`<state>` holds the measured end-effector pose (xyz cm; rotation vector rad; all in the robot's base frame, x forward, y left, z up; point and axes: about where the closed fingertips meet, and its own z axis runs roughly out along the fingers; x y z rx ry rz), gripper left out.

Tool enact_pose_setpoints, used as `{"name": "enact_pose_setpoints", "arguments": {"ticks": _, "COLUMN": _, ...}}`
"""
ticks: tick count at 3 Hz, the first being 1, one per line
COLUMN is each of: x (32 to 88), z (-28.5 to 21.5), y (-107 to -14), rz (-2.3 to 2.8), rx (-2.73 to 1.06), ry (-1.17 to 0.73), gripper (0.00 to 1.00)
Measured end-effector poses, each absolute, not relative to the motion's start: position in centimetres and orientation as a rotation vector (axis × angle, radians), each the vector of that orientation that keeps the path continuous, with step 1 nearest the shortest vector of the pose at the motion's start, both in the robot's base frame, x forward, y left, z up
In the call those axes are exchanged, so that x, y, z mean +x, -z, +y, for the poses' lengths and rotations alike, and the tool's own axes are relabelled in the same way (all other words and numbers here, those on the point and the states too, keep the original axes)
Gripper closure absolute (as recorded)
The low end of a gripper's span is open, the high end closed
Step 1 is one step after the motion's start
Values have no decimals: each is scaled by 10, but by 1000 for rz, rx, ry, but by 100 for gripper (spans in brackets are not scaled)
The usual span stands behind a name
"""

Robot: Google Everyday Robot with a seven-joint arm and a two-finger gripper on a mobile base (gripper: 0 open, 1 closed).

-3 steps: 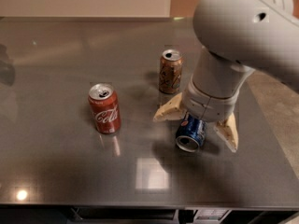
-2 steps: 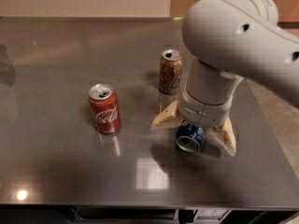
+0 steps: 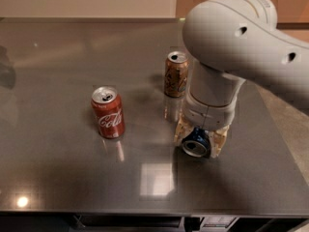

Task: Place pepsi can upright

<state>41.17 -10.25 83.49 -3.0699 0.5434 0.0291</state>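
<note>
The pepsi can [image 3: 195, 147] is dark blue and lies on its side on the grey table [image 3: 58, 178], its silver end facing the camera. My gripper [image 3: 199, 140] comes down from above on the white arm [image 3: 231, 37]. Its tan fingers [image 3: 180, 131] are closing in on both sides of the can. Most of the can's body is hidden under the wrist.
A red Coca-Cola can [image 3: 108, 112] stands upright to the left. A brown-orange can [image 3: 175, 74] stands upright just behind the gripper. The table's right edge [image 3: 277, 129] runs close to the arm, and the front edge is near the bottom of the view.
The fingers were spread wide on either side of the lying can. They have closed in toward it, and the arm has dropped lower over it.
</note>
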Motion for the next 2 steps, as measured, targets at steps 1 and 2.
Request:
{"name": "enact_pose_setpoints", "arguments": {"ticks": 1, "x": 421, "z": -106, "y": -837, "rz": 614, "rx": -3057, "ry": -20, "gripper": 63}}
{"name": "enact_pose_setpoints", "arguments": {"ticks": 2, "x": 427, "z": -108, "y": -854, "rz": 783, "rx": -2970, "ry": -45, "gripper": 87}}
